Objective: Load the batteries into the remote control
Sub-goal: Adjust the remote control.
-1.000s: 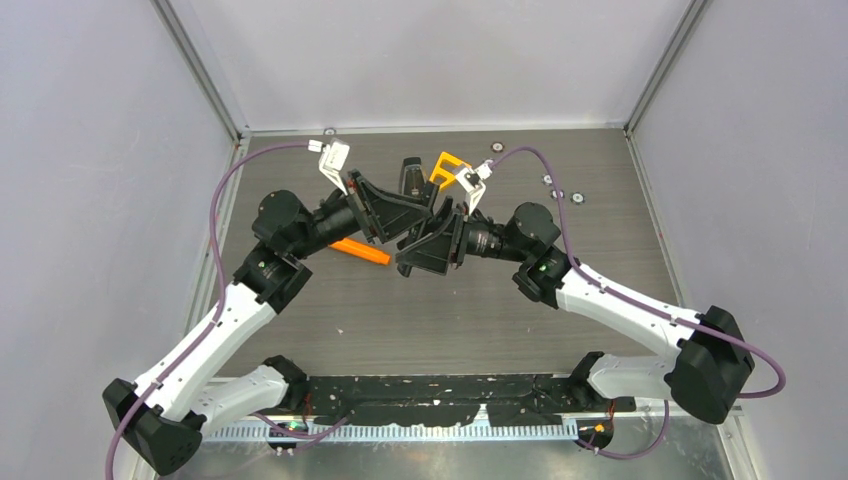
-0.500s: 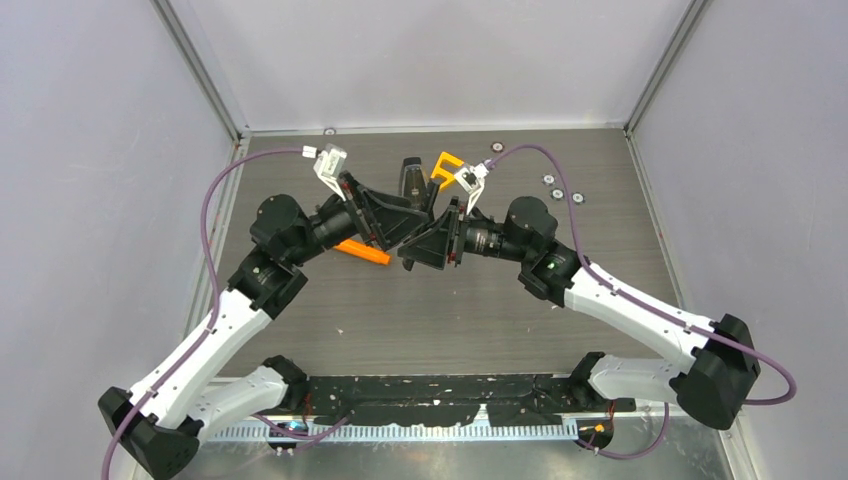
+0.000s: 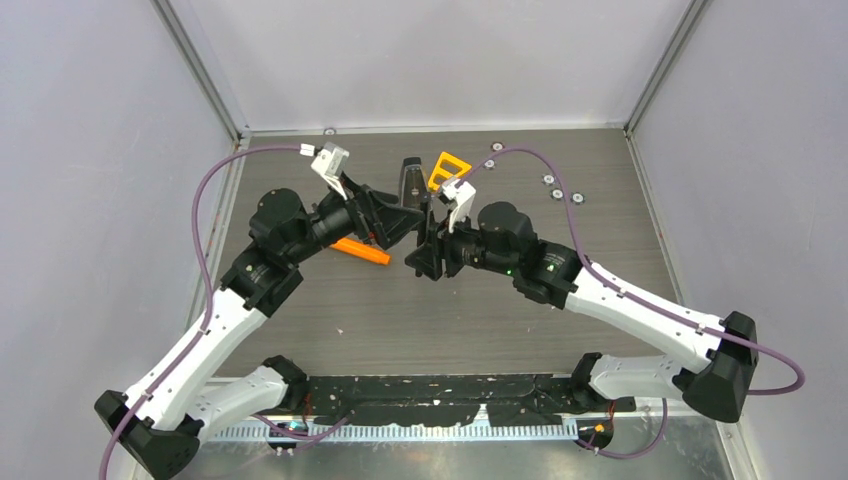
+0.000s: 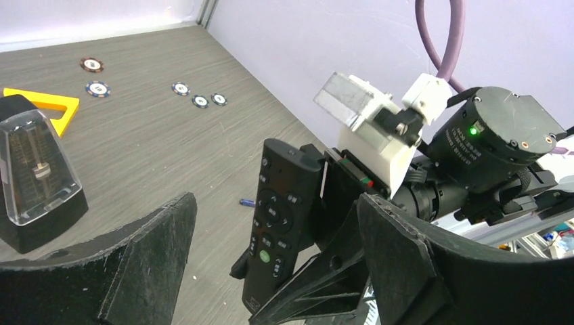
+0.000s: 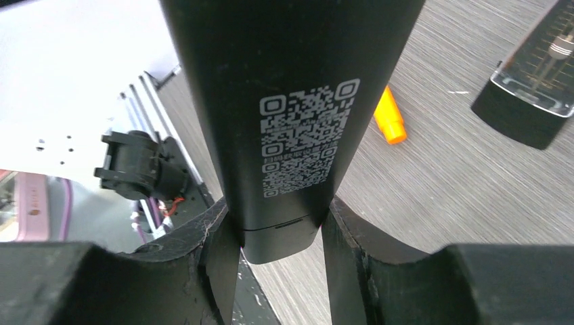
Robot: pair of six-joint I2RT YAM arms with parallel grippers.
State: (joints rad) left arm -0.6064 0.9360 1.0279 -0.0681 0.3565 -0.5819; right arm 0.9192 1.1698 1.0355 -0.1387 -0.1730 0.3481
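The remote control [image 4: 281, 230] is a slim black bar with its buttons facing the left wrist camera. It hangs above the table with my right gripper [image 5: 279, 217] shut on its lower end. The right wrist view shows the back of the remote control [image 5: 291, 101] with white QR codes and a seam near its end. My left gripper [image 4: 274, 203] stands open just left of it, fingers wide on either side and touching nothing. In the top view both grippers meet mid-table, right gripper [image 3: 424, 255] and left gripper [image 3: 395, 222]. One tiny purple-blue battery [image 4: 248, 202] lies on the table behind the remote.
A tapered black case with a clear front [image 4: 37, 176] stands at the back, beside a yellow triangle [image 3: 447, 168]. An orange marker [image 3: 362, 251] lies under the left arm. Several small round discs [image 4: 95, 65] are scattered at the back right.
My left gripper has opened wide and let go of the remote, drawing back a little. The right gripper has closed on it and the right arm has shifted left.
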